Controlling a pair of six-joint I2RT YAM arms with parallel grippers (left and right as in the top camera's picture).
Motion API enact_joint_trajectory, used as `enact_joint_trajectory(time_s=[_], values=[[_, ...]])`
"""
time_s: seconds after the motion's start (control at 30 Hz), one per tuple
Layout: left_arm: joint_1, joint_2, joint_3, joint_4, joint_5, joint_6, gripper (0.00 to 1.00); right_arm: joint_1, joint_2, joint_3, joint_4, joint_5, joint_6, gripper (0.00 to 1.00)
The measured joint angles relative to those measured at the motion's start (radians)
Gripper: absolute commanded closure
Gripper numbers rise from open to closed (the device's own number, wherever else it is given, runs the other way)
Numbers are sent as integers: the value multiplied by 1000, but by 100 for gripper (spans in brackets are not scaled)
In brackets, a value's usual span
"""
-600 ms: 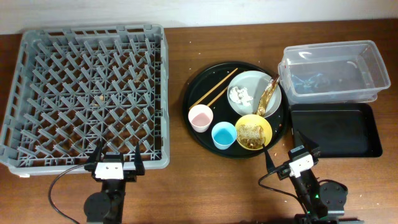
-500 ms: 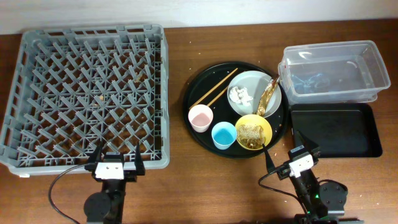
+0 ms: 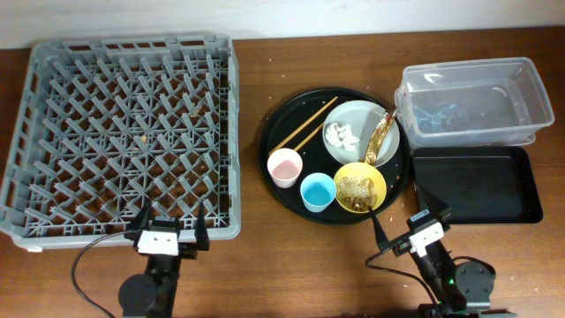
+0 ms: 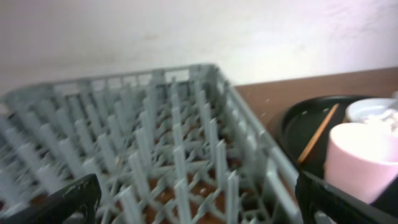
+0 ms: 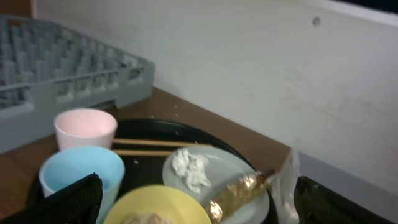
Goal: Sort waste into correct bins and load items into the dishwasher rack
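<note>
Left gripper (image 3: 168, 231) and right gripper (image 3: 410, 224) gape wide (both empty). Round tray (image 3: 282, 119) between rack (image 3: 124, 44) and two bins (image 3: 468, 69) holds one plate (image 3: 357, 115), one bowl (image 3: 341, 180), pink cup (image 3: 283, 165), blue cup (image 3: 317, 191), seemingly two chopsticks (image 3: 305, 131)

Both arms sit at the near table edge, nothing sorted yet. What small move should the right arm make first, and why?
Probably ease the open right gripper forward over the yellow bowl toward the crumpled white tissue on the pale grey round plate. It lies loose and uncovered, that arm is nearer, and the clear plastic tub and black rectangular tray sit on its side.
</note>
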Motion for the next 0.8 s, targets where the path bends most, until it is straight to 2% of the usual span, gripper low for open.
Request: enact_joint_trajectory(time_s=[0.13,0.17,0.2,0.23,0.37,0.4,0.43,0.5,0.57,0.6,0.67,0.77,0.8], values=[[0,4,33,108,105,-1,1,0,2,43,0,-41,84,2],[0,6,51,105,107,-1,1,0,32,150,-89,-47,97,2],[0,74,212,57,119,-2,1,0,58,222,-93,-48,104,2],[0,125,309,-74,124,-3,1,0,94,296,-219,-53,119,2],[0,556,706,-358,172,-8,1,0,489,710,-518,-57,179,2],[0,624,756,-385,197,-8,1,0,605,812,-626,-58,185,2],[0,766,880,-443,249,-11,1,0,808,975,-695,-59,190,2],[0,946,1026,-562,303,-12,1,0,1061,1167,-915,-56,193,2],[0,1052,1094,-613,323,-12,1,0,1333,1376,-923,-64,209,2],[0,1097,1101,-623,328,-12,1,0,1418,1407,-928,-71,222,4],[0,1173,1102,-640,332,-12,1,0,1564,1413,-870,-75,288,22],[0,1247,1103,-642,334,-12,1,31,1758,1423,-840,57,427,23],[0,1266,1103,-642,335,-12,1,45,1797,1423,-825,113,455,26]])
